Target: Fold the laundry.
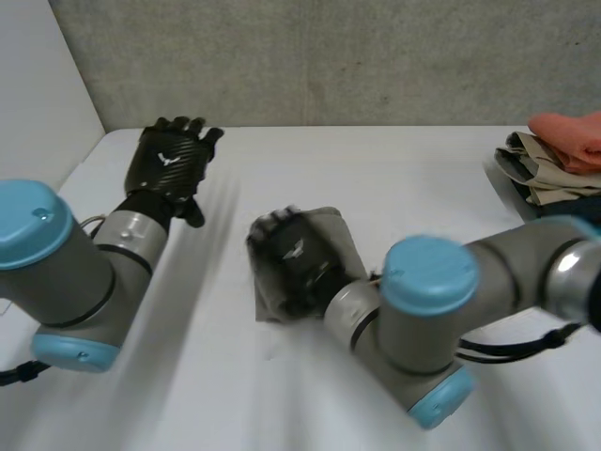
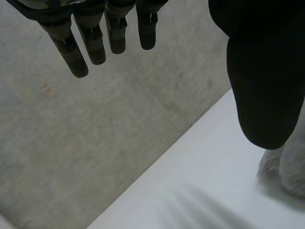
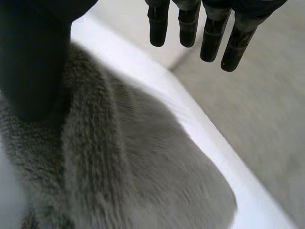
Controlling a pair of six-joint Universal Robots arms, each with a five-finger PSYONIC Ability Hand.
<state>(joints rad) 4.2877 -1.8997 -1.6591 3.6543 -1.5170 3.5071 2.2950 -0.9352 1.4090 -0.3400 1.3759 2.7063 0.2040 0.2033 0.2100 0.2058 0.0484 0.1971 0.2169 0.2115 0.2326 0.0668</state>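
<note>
Grey concrete backs a white tabletop (image 1: 376, 178), where a small grey fleecy cloth (image 1: 331, 230) lies near the middle under the right hand (image 1: 291, 258), whose fingers are straight and grip nothing. The left hand (image 1: 174, 155), equally relaxed, hovers well apart, so I judge any sideways press could drag or unroll the thick, rumpled bundle. A pile of folded clothes (image 1: 554, 160) sits at the right edge.
</note>
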